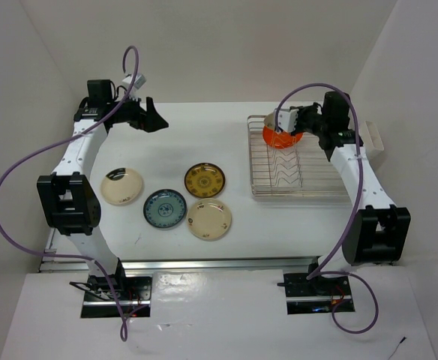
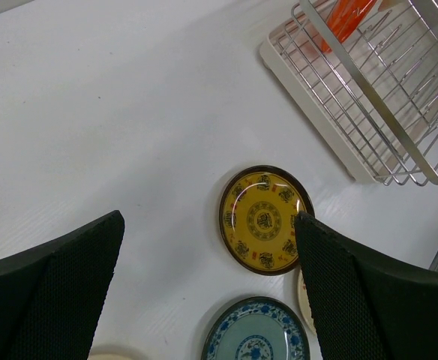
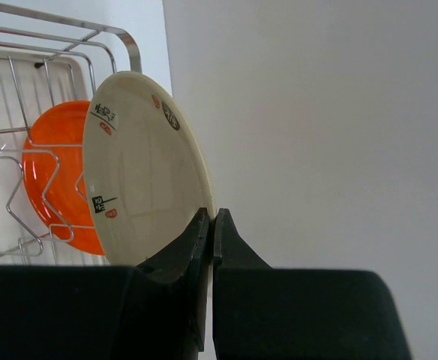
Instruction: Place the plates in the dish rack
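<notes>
Right hand (image 3: 211,219) on cream plate (image 3: 140,176) rim

The place is a robotics lab cell. A bare white desk (image 1: 204,142) is boxed in by plain white panels (image 1: 204,45) at 9, 12 and 3 o'clock. The left arm (image 1: 69,199) and the right arm (image 1: 373,217) are bolted at about 7 and 5 o'clock by a metal rail (image 1: 204,264), and purple cables (image 1: 13,180) loop loose from them. The household things on the desk are a wire dish rack (image 1: 294,184) at 2 o'clock and small plates (image 1: 165,208) near the middle.
</notes>
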You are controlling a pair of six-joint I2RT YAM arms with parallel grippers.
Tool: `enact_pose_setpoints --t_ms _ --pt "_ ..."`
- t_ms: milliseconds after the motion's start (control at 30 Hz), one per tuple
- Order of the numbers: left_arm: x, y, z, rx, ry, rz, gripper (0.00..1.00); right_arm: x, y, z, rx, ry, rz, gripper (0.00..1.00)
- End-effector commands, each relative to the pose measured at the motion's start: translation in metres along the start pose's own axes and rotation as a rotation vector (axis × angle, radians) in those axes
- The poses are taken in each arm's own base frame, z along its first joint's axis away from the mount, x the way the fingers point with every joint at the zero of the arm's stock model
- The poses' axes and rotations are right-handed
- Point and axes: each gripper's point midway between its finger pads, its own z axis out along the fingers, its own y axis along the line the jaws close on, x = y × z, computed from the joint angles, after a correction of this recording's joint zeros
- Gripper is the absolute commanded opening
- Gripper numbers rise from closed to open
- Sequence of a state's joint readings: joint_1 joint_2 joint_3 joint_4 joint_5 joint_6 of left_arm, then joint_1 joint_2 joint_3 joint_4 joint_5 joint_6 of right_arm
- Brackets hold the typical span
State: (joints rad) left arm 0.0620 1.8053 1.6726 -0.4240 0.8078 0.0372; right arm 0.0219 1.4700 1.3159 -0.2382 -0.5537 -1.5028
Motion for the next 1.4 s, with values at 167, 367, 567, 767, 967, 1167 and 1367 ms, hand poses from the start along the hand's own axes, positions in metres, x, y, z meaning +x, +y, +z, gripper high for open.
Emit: enact_pose_setpoints --t_ms 167,367,567,767,967,1167,1367 --pt "0.006 0.005 0.003 -0.003 0.009 -0.024 1.00 0.003 0.002 0.012 0.025 -0.055 -0.053 0.00" --pt "0.012 0.012 0.000 -0.026 0.032 -0.042 1.00 0.015 0.018 0.020 -0.004 -0.044 -0.038 0.00" --pt "0.018 0.014 -0.002 -0.058 0.038 -0.054 1.00 0.023 0.028 0.030 -0.009 -0.044 -0.035 0.00" --pt "0.028 0.044 -0.021 -0.255 0.032 -0.161 1.00 0.034 0.057 0.036 -0.057 -0.012 0.078 0.19" --pt "0.035 0.068 -0.061 -0.457 -0.030 -0.245 1.00 0.031 0.028 0.029 0.020 0.012 0.307 0.61" --pt "0.074 0.111 -0.124 -0.775 -0.091 -0.472 1.00 -0.014 -0.028 0.012 0.109 -0.110 0.734 0.67" --pt "0.132 0.129 -0.166 -0.906 -0.085 -0.644 1.00 -0.081 -0.044 -0.003 0.037 -0.402 1.026 0.64"
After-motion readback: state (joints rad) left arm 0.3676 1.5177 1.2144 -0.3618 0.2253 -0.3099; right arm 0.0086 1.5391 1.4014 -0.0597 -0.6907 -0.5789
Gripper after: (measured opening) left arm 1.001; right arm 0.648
